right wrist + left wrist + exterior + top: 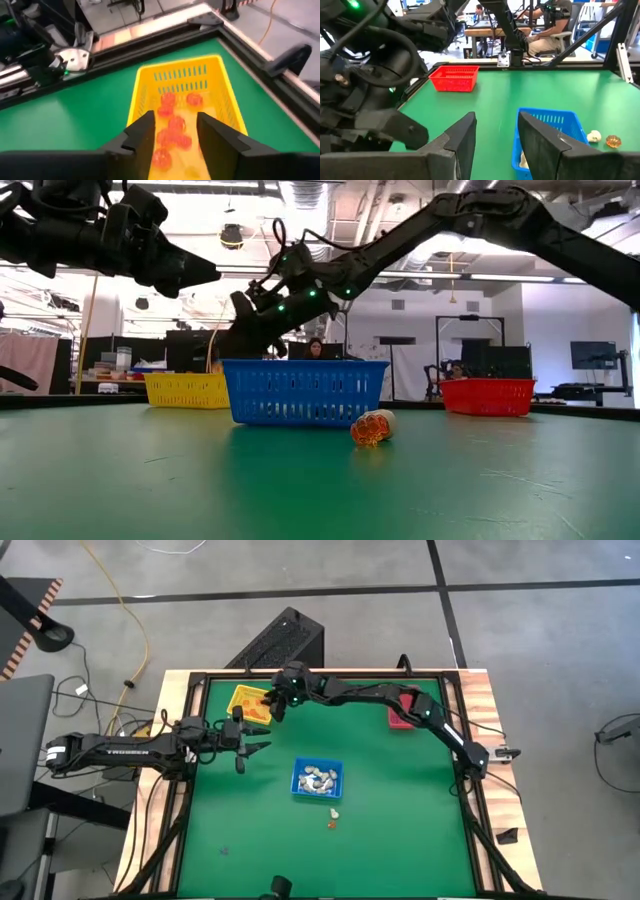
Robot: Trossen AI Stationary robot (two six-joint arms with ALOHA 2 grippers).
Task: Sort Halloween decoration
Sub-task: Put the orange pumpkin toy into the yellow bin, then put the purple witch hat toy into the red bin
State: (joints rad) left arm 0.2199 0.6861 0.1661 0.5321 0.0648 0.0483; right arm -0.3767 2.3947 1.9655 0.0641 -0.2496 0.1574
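Right gripper (pixel 174 131) open above yellow tray (pixel 227 97) — orange trinkets (pixel 172 131) inside.

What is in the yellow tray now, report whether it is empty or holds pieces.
Not empty. The yellow tray holds several orange trinkets on its floor; the right gripper hangs open just above them, holding nothing.

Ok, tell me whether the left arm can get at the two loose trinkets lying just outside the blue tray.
Probably yes. The left gripper hovers open beside the blue tray, and the whitish trinket and orange trinket lie on bare mat with nothing over them. It would have to pass around or over the tray.
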